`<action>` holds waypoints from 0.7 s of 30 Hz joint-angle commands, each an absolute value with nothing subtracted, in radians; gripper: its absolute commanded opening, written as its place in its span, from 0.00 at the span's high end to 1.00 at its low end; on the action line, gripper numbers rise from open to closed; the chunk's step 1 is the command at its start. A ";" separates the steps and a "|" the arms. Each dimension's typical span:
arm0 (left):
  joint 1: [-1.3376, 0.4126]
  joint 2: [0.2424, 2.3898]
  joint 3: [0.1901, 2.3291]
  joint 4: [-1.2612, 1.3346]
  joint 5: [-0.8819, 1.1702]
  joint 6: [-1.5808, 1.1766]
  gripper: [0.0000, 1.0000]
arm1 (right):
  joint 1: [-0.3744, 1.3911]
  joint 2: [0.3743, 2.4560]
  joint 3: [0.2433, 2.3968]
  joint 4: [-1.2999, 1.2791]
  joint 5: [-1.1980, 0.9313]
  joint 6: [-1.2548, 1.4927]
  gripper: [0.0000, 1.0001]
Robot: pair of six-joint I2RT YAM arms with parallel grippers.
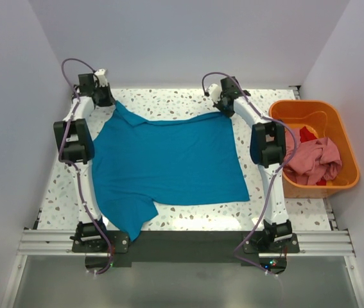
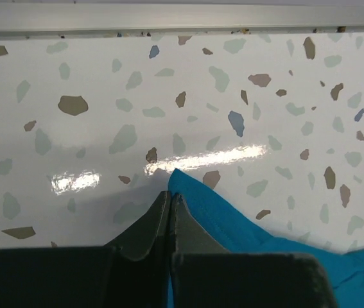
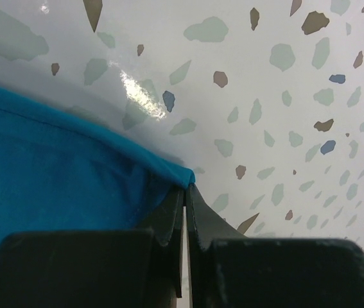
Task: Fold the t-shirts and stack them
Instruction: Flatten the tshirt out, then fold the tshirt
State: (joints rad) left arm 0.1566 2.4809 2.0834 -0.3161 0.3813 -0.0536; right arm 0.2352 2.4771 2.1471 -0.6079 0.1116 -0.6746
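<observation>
L gripper pinched shut on teal t-shirt far-left corner | R gripper same, far-right corner | shirt flat on terrazzo table | pink t-shirt, red t-shirt in orange tub

A robot lab's test cell: the left arm and right arm are bolted to an aluminium rail at the edge of a speckled bench. Plain white walls box it in, and purple cables trail along the arms.

Both white-and-black jointed arms reach forward, black two-finger left gripper and right gripper lowered, jaws pressed together on the teal-blue cloth t-shirt corners.
</observation>
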 commanded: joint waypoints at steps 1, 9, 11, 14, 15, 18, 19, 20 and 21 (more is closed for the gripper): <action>0.155 2.310 2.089 -0.258 0.420 -0.075 1.00 | 0.229 2.365 2.129 -0.578 0.089 -0.693 1.00; 0.153 2.093 1.931 -0.333 0.439 -0.094 1.00 | 0.221 2.301 2.097 -0.595 0.071 -0.707 1.00; 0.153 2.057 1.881 -0.357 0.456 -0.106 1.00 | 0.221 2.287 2.085 -0.604 0.052 -0.716 1.00; 0.153 1.996 1.822 -0.443 0.442 -0.138 1.00 | 0.221 2.261 2.069 -0.623 0.035 -0.729 1.00; 0.155 1.967 1.810 -0.459 0.410 -0.146 1.00 | 0.221 2.253 2.066 -0.630 0.035 -0.732 1.00; 0.153 1.906 1.764 -0.508 0.335 -0.166 1.00 | 0.219 2.223 2.043 -0.647 0.023 -0.744 1.00; 0.153 1.893 1.744 -0.517 0.318 -0.170 1.00 | 0.218 2.206 2.039 -0.653 0.018 -0.755 1.00; 0.153 1.878 1.734 -0.526 0.308 -0.170 1.00 | 0.218 2.197 2.023 -0.658 0.015 -0.758 1.00; 0.153 1.853 1.726 -0.553 0.287 -0.170 1.00 | 0.218 2.189 2.016 -0.667 0.009 -0.764 1.00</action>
State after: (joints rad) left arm 0.1555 1.9434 1.7523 -0.4740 0.3634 -0.1383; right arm 0.2264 2.2841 2.0361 -0.6395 0.0422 -0.7284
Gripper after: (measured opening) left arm 0.022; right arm 0.012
